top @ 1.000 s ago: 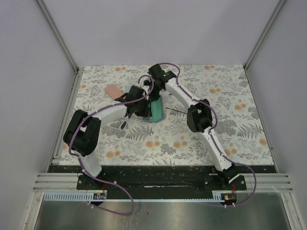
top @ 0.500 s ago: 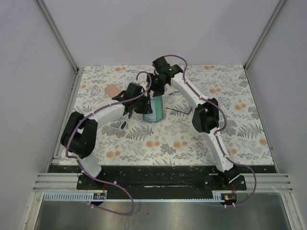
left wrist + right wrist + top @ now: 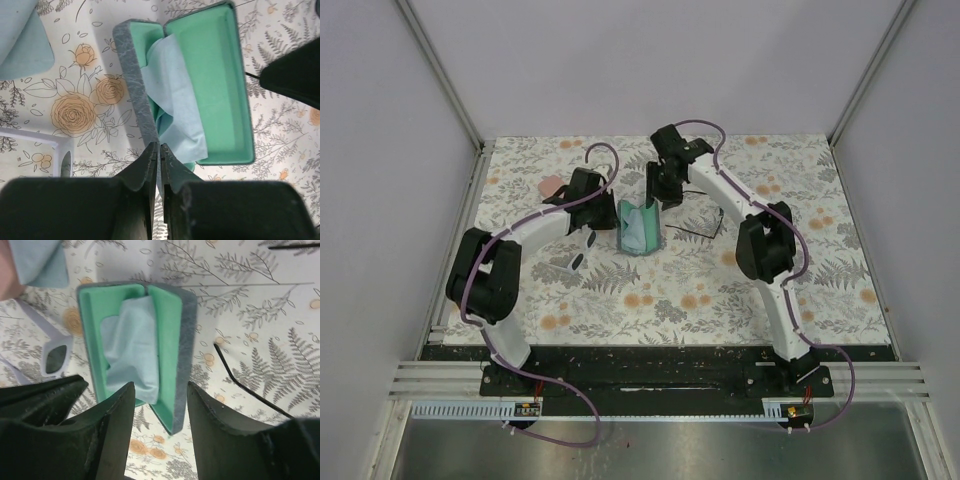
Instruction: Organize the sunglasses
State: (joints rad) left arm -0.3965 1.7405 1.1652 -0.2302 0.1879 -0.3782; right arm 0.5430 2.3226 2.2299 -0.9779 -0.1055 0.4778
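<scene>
I have drawn both arms back from the grey-blue case (image 3: 170, 315), which stands open with a blue cloth (image 3: 132, 345) bunched inside. My left gripper (image 3: 159, 150) is pinched closed on nothing, and my right gripper (image 3: 160, 387) is spread and empty. Neither pair is packed yet: the whitish sunglasses (image 3: 56, 359) lie beside the case, the black-framed sunglasses (image 3: 225, 364) on its other side.

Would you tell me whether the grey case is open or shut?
Open. The grey case stands upright with both green-lined halves partly open, and a light blue cloth sits crumpled inside it.
</scene>
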